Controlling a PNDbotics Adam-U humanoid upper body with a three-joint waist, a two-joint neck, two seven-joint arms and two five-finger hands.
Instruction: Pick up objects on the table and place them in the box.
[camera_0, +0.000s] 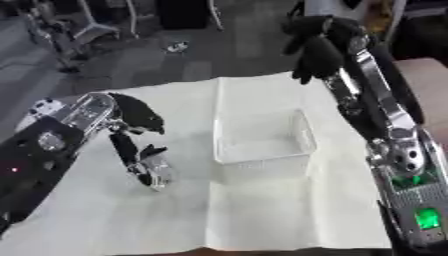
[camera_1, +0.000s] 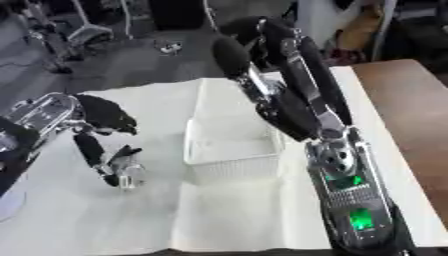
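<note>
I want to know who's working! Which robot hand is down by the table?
The left robot hand, low on the white cloth beside the clear box. The right robot hand is raised nearer the cameras.

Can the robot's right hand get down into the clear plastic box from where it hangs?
Probably yes. The right hand hangs high, to the near side of the clear plastic box, whose top is open, and nothing lies between them.
</note>
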